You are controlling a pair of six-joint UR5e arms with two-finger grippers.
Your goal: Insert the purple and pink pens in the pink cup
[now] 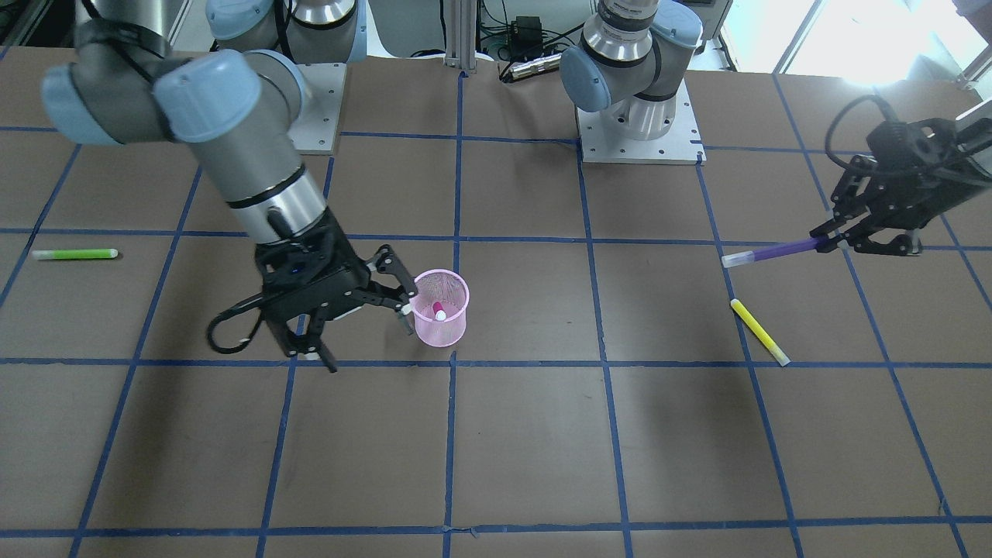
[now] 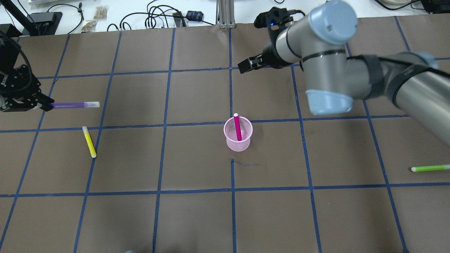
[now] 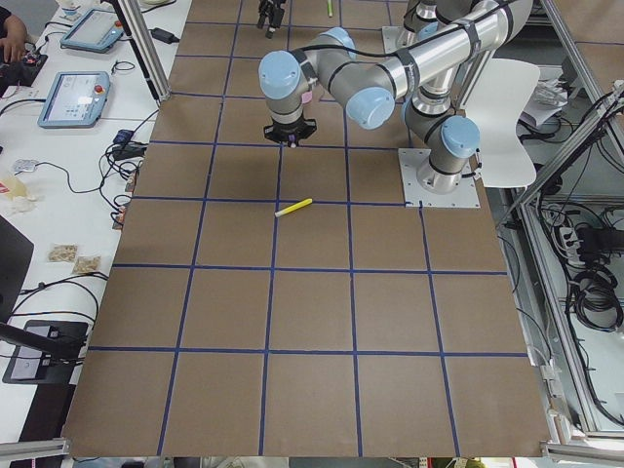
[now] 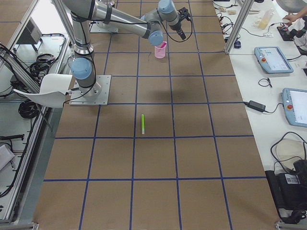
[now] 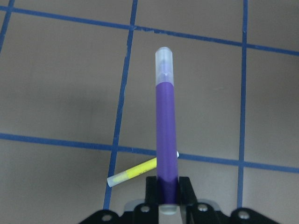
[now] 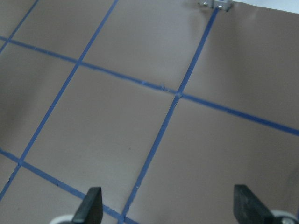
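- Left gripper (image 2: pixel 46 105): by the table's left edge, jaws closed narrow on one end of the purple pen (image 2: pixel 75 104).
- Purple pen: held level, clear cap pointing toward the table's middle. It looks raised off the surface and is well apart from the cup.
- Yellow pen (image 2: pixel 89 142): flat on the table near the left edge, just on the robot's side of the purple pen.
- Pink cup (image 2: pixel 228 135): upright, about mid-table.
- Pink pen (image 2: pixel 238 128): standing inside the pink cup, leaning, its white tip above the rim.
- Right gripper (image 6: pixel 168 203): raised over the table on the far-edge side of the cup, jaws spread wide with nothing between them. It is apart from the cup and the pink pen.
- Green pen (image 2: pixel 429 168): flat on the table by the right edge.
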